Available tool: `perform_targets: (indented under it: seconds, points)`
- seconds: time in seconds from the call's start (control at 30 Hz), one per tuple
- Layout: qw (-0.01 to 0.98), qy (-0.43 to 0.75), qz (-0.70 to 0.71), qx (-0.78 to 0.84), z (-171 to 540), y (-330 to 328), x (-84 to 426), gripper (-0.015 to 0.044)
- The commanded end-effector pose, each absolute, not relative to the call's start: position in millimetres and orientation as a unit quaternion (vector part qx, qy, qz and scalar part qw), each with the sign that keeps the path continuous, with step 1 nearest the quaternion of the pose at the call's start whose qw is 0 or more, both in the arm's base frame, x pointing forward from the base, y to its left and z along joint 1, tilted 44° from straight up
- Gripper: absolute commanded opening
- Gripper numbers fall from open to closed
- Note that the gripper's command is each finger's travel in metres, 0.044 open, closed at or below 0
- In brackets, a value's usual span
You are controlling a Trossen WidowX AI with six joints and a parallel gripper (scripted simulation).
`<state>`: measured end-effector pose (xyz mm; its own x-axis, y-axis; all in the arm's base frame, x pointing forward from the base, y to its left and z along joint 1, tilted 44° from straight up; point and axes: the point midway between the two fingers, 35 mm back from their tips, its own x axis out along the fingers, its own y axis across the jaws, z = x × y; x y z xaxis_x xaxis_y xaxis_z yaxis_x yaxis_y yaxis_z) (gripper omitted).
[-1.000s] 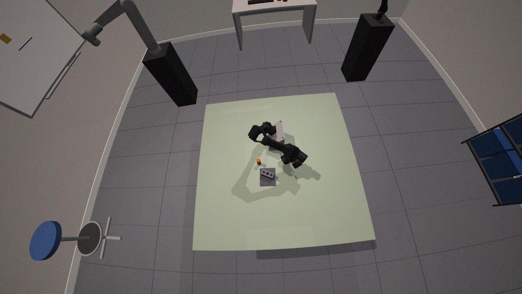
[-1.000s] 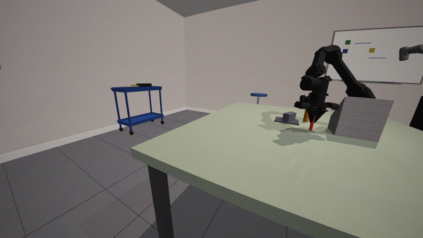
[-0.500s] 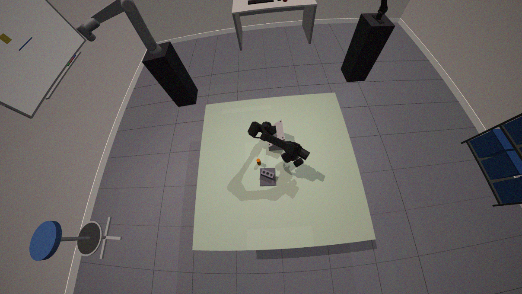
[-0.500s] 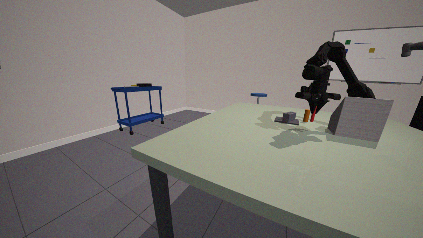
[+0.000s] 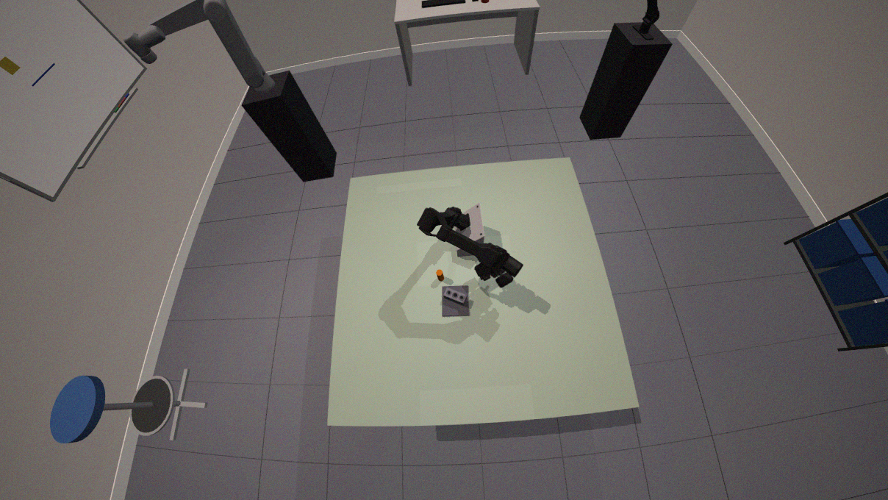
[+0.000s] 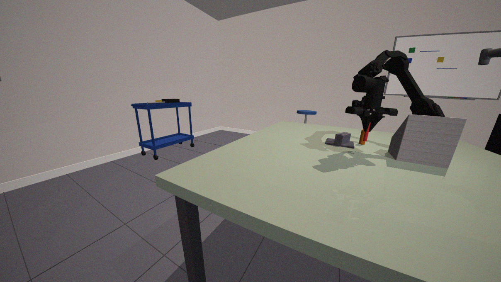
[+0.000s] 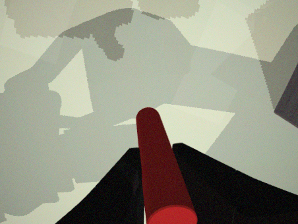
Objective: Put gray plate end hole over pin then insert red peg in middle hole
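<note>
The gray plate (image 5: 457,300) (image 6: 341,139), a thick block with three holes in a row, lies on the dark square base (image 5: 450,311) (image 6: 347,145) and looks flat. The pin is too small to make out. My gripper (image 6: 367,130) (image 7: 156,155) is shut on the red peg (image 6: 366,136) (image 7: 159,174), which points downward, slightly tilted, with its lower end above the table. The gripper is beside the base, not over the plate; a corner of the base (image 7: 291,103) shows at the right edge of the wrist view. The arm hides the peg in the top view.
An orange cylinder (image 5: 439,275) (image 6: 361,137) stands on the table near the base; in the exterior view the peg partly overlaps it. A large gray block with a sloping side (image 5: 476,222) (image 6: 427,139) stands near the arm's mount.
</note>
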<state>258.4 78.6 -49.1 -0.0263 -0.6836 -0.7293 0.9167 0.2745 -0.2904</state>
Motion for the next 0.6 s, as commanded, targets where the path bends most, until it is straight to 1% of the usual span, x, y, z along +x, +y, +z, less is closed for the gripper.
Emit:
perform_targets:
  seconds: [0.0,0.57]
  points:
    - [0.686,0.413,-0.582,0.143,-41.5,74.2,266.5,0.0000]
    - [0.684,0.414,-0.581,0.153,-11.4,46.7,291.8,0.0000]
